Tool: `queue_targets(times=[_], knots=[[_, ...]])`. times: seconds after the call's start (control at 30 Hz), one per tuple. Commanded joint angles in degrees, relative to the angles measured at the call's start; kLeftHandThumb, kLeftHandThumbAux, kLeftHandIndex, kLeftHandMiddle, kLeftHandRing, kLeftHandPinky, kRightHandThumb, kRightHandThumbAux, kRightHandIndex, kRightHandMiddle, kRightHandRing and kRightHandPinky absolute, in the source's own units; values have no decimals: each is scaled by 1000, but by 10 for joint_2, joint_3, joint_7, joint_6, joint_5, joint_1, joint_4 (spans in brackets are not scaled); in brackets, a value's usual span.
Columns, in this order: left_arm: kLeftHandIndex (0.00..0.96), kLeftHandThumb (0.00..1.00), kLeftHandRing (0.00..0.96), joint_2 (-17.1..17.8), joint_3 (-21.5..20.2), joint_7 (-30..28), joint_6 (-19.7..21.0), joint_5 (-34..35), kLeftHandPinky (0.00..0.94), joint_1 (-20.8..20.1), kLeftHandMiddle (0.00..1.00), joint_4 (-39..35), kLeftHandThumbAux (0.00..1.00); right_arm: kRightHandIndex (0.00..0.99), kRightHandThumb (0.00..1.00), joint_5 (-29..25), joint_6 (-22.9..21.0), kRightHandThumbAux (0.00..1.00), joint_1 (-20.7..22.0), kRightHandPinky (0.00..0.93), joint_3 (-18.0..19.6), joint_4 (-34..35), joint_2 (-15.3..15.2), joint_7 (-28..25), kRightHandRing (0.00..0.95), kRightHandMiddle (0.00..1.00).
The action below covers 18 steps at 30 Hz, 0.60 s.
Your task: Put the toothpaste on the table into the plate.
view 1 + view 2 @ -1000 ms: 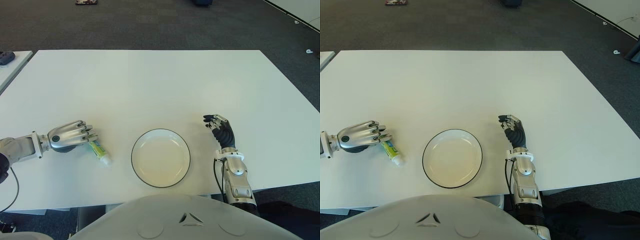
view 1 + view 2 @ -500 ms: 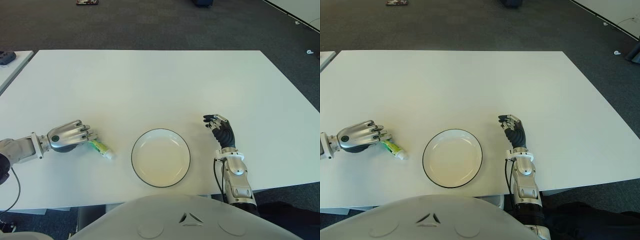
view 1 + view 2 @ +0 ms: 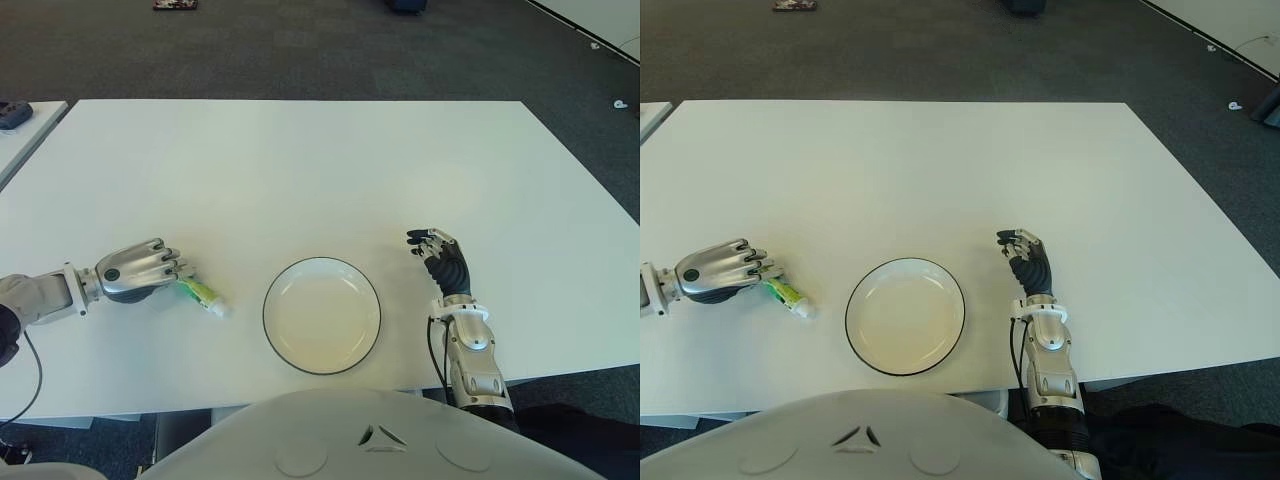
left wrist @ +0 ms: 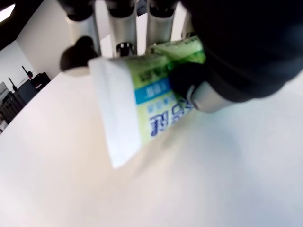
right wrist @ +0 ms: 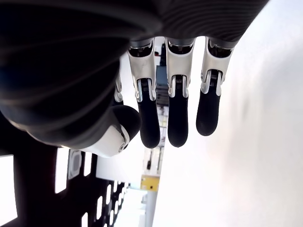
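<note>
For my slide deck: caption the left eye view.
Left hand closed on the toothpaste on the white table, left of the empty plate; right hand idle beside it.

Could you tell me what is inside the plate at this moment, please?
Nothing: the plate shows a bare inside. The toothpaste lies on the table beside it, under the left hand.

Even, diffuse overhead light falls on the white desk (image 3: 300, 160); shadows are faint, with only a soft one under the plate (image 3: 321, 315) rim. No glare. The eye views are sharp to the desk's far corners. In the left wrist view the toothpaste (image 4: 142, 90) is blurred; in the right wrist view the fingers (image 5: 174, 118) stand backlit and dark.
</note>
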<state>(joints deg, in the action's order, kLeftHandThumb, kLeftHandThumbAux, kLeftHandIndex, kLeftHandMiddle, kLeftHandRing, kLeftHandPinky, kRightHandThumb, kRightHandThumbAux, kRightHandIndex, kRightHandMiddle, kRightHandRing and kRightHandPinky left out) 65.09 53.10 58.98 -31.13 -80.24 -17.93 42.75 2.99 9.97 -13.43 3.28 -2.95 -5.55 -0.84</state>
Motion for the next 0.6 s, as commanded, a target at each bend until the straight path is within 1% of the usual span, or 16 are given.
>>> queue_targets(times=[0.03, 0.13, 0.2, 0.23, 0.33, 0.47, 0.53, 0.57, 0.6], knots=[[441, 715, 865, -22, 11, -106, -6, 11, 884, 46, 846, 23, 701, 422, 693, -2, -5, 732, 2, 371, 2, -6, 1, 2, 345, 369], [440, 714, 856, -29, -7, -130, -6, 48, 864, 54, 839, 30, 703, 421, 693, -2, -4, 733, 3, 371, 2, -7, 1, 2, 344, 368], [440, 712, 845, -57, -23, -151, -10, 83, 853, 43, 829, 74, 704, 421, 692, -1, -2, 733, 4, 374, 2, -9, 1, 3, 345, 369], [440, 712, 843, -66, -35, -173, -18, 109, 851, 35, 827, 82, 705, 421, 692, 0, -1, 733, 5, 375, 2, -10, 1, 3, 346, 369], [439, 711, 835, -78, -53, -210, -29, 149, 846, 24, 819, 85, 706, 419, 692, 0, 0, 735, 6, 380, 2, -12, 1, 4, 349, 370], [440, 711, 837, -97, -88, -264, -42, 222, 848, 25, 819, 83, 707, 418, 691, 0, 0, 736, 8, 381, 2, -14, 1, 4, 351, 372], [441, 712, 841, -107, -120, -307, -60, 298, 851, 39, 827, 70, 707, 418, 690, 0, 0, 736, 10, 380, 2, -15, 0, 3, 351, 372], [441, 713, 842, -108, -141, -350, -60, 360, 851, 55, 830, 38, 707, 418, 690, -1, -1, 736, 10, 380, 2, -15, 0, 2, 351, 371], [442, 714, 845, -107, -156, -381, -59, 403, 849, 67, 838, 14, 707, 417, 689, -1, -1, 736, 11, 380, 3, -16, 0, 2, 351, 370]])
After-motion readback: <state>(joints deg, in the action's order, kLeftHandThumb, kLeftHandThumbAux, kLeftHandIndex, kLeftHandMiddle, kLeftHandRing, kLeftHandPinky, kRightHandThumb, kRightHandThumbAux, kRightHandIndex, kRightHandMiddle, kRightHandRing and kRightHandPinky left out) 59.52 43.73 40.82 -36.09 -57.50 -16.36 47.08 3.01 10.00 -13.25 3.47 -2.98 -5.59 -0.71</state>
